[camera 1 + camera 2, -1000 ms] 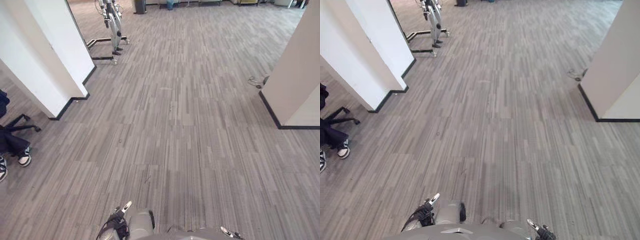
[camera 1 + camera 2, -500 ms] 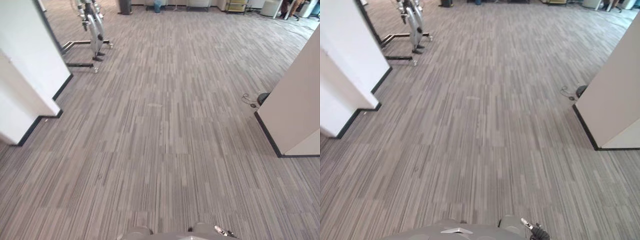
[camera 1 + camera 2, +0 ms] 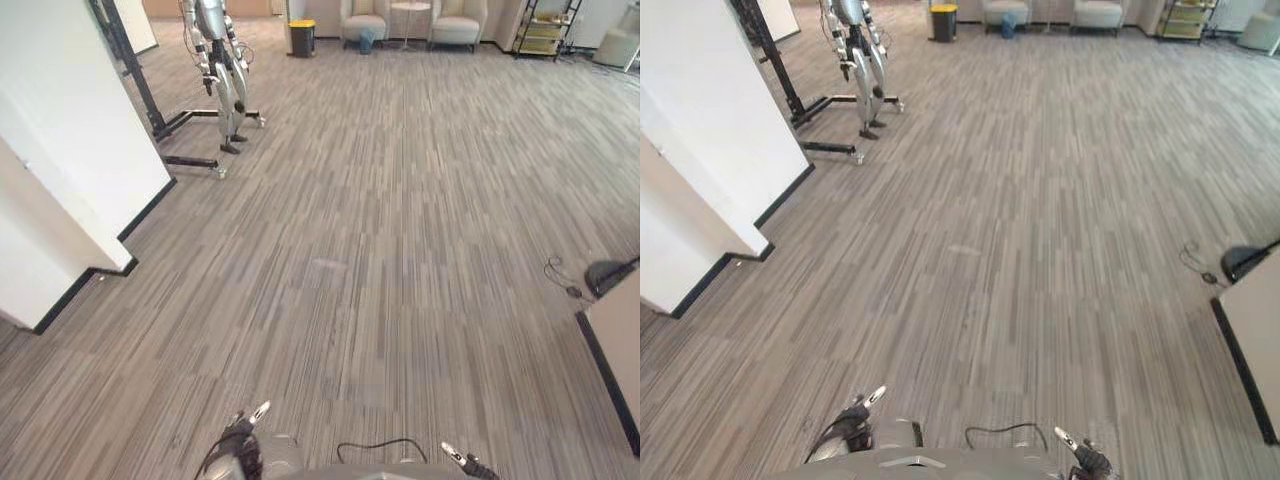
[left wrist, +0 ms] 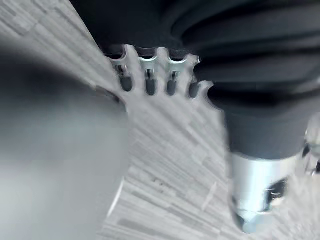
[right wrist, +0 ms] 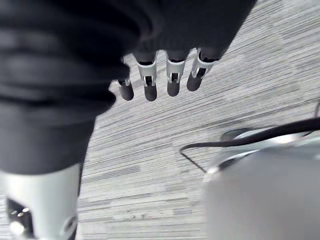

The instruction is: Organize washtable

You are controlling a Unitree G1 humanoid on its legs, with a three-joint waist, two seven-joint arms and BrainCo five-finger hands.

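Observation:
My left hand (image 3: 240,447) hangs low at the bottom edge of the left eye view, over grey striped carpet. Its own wrist view has its fingers (image 4: 149,80) relaxed in a row and the thumb (image 4: 252,197) apart, with nothing held. My right hand (image 3: 462,463) hangs at the bottom right. Its fingers (image 5: 159,80) are likewise relaxed and hold nothing, with bare carpet past them.
A white wall corner with black skirting (image 3: 75,170) stands at the left. Another robot on a black wheeled stand (image 3: 218,75) is behind it. Armchairs (image 3: 365,10), a yellow-lidded bin (image 3: 301,37) and a shelf (image 3: 545,25) line the far end. A beige block (image 3: 615,335) and a dark object (image 3: 607,274) with a cord are at the right.
The camera has swung: a person's shoes and a chair at the left have left the picture, the far armchairs have come in, and the right pillar has slid toward the edge.

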